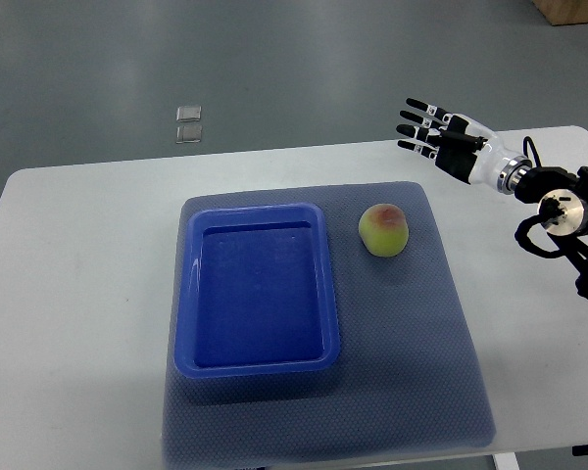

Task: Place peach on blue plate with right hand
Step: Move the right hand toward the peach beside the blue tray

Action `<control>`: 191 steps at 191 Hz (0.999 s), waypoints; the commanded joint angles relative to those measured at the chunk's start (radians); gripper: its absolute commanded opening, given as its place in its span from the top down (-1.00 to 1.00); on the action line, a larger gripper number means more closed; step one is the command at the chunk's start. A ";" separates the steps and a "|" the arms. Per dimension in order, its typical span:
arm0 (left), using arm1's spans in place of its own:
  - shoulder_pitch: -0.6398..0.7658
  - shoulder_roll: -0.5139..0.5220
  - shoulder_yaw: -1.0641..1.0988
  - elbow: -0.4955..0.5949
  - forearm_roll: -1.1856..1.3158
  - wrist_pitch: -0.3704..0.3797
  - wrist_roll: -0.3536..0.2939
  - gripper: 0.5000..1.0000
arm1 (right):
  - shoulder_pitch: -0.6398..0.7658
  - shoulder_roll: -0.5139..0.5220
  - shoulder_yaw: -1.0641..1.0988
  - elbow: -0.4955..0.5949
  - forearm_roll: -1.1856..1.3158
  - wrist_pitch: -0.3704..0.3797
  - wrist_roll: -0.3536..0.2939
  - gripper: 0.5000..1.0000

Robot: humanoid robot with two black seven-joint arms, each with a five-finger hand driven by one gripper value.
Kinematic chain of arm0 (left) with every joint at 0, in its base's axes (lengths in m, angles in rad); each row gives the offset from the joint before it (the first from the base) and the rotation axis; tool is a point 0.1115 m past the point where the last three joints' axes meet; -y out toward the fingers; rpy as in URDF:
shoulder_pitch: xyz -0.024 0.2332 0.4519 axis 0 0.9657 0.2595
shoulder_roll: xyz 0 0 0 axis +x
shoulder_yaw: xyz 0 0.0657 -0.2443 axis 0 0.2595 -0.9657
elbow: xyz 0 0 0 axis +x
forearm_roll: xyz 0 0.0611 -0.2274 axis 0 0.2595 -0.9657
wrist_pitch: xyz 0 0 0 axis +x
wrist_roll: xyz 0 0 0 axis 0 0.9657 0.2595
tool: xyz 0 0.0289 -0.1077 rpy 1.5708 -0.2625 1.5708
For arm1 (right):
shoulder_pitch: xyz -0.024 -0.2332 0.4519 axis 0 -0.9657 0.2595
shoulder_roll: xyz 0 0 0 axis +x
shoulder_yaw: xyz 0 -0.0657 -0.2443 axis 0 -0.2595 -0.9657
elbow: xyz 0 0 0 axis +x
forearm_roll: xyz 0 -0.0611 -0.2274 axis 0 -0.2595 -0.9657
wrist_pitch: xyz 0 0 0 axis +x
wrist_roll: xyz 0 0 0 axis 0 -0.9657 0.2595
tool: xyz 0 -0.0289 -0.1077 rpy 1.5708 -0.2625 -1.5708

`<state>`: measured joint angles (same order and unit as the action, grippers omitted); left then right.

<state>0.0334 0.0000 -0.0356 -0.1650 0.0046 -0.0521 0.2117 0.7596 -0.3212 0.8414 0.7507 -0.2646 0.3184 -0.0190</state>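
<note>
A yellow-green peach (383,230) with a reddish blush lies on the grey mat, just right of the blue plate (191,294), a rectangular tray with nothing in it. My right hand (426,127) comes in from the right edge and hovers above the table's far edge, up and to the right of the peach. Its fingers (418,104) are stretched out and spread, pointing left, and hold nothing. A clear gap separates the hand from the peach. The left arm does not show.
A grey textured mat (412,372) covers the middle of the white table (78,294) under the tray and peach. Two small clear squares (188,123) lie on the floor beyond the table. The right arm's black joints (568,211) sit over the table's right edge.
</note>
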 commanded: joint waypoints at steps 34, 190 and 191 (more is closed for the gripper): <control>0.003 0.000 -0.003 0.005 -0.002 0.002 0.009 -1.00 | 0.017 0.008 -0.001 0.001 -0.035 -0.002 0.001 -0.73; 0.000 0.000 0.000 0.007 0.000 0.002 0.006 -1.00 | 0.142 -0.024 -0.208 0.058 -0.717 0.130 0.099 -0.73; 0.000 0.000 0.000 0.007 0.000 0.002 0.006 -1.00 | 0.142 -0.024 -0.208 0.058 -0.717 0.130 0.099 -0.73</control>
<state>0.0337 0.0000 -0.0352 -0.1578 0.0042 -0.0511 0.2186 0.8792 -0.3341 0.6918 0.8053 -0.8631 0.4425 0.0211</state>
